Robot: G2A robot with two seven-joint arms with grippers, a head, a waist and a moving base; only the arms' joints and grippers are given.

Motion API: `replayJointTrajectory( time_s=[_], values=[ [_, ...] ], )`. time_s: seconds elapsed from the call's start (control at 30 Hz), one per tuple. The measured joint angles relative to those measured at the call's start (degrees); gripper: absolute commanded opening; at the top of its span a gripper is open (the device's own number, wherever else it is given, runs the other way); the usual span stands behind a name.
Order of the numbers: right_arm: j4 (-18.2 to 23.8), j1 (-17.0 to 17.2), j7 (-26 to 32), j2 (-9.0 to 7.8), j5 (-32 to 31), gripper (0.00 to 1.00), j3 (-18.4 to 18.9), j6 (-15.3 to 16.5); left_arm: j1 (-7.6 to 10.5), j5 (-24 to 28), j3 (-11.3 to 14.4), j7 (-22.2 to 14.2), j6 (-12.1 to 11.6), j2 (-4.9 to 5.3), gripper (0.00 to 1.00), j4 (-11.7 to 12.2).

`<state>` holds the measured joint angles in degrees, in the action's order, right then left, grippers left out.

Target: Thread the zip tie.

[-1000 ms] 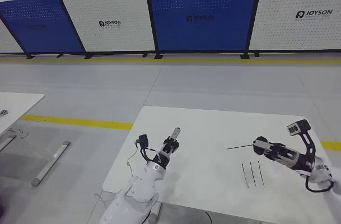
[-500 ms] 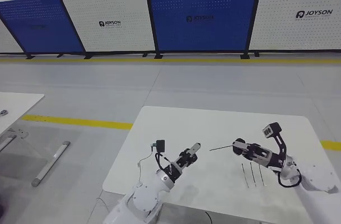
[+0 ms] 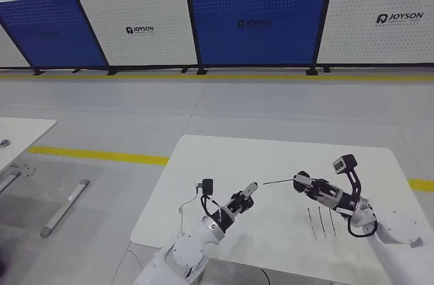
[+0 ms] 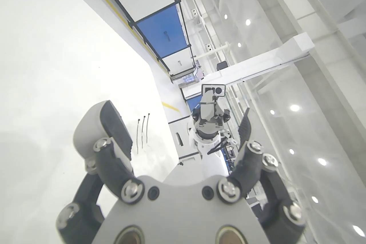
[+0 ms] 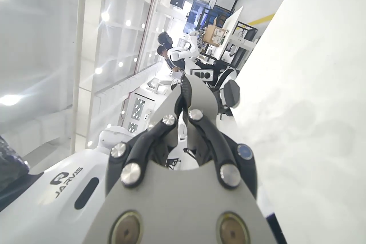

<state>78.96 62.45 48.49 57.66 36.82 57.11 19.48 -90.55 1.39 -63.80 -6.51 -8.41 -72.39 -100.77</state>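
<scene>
In the top view my right gripper (image 3: 299,181) is shut on a thin black zip tie (image 3: 279,182), which sticks out level toward the other arm. My left gripper (image 3: 249,189) is just short of the tie's free tip, a small gap away. In the left wrist view the left gripper (image 4: 175,107) stands open with nothing between its fingers (image 4: 115,128), and the right arm's gripper (image 4: 210,113) shows farther off, facing it. The right wrist view shows the right gripper (image 5: 183,83) pressed shut; the tie is hidden there. The left gripper's dark pad (image 5: 231,92) lies beyond it.
Three spare zip ties (image 3: 321,221) lie side by side on the white table (image 3: 224,157) beneath the right arm; they also appear as spare zip ties (image 4: 143,130) in the left wrist view. A second white table (image 3: 17,135) stands far left, across open floor.
Both arms have closed in toward the table's middle: the left gripper swung right and the right gripper carried the zip tie left. The gap between tie tip and left gripper shrank.
</scene>
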Motion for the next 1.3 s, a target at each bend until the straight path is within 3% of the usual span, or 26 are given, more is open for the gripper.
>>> replayJointTrajectory(
  time_s=[0.13,0.23,0.6,0.77,0.9,1.17,1.3],
  values=[
    [-1.5,-1.1,-2.1,1.8,-2.4,0.0,-3.0,0.0,2.36,2.0,2.8,1.6,0.9,-0.77,1.0,2.3],
    [-3.3,-2.0,-2.6,2.75,-3.0,0.0,-4.1,0.0,3.95,5.8,4.6,4.2,-0.3,-1.54,1.0,3.8],
    [-3.5,-2.0,-2.5,2.79,-3.0,0.0,-4.1,0.0,4.04,6.3,4.8,4.4,-0.5,-1.62,1.0,3.8],
    [-3.5,-2.0,-2.5,2.79,-3.0,0.0,-4.1,0.0,5.28,11.1,6.1,3.0,-1.4,-2.12,1.0,4.2],
    [-3.5,-2.0,-2.5,2.79,-3.0,0.0,-4.1,0.0,6.27,12.4,6.5,5.1,-1.3,-2.49,1.0,4.8],
    [-3.5,-2.0,-2.5,2.79,-3.0,0.0,-4.1,0.0,6.33,12.5,6.6,5.0,-1.2,-2.51,1.0,4.7],
    [-3.5,-2.0,-2.5,2.79,-3.0,0.0,-4.1,0.0,7.29,13.3,7.2,6.7,-2.2,-2.94,1.0,4.8]
  ],
)
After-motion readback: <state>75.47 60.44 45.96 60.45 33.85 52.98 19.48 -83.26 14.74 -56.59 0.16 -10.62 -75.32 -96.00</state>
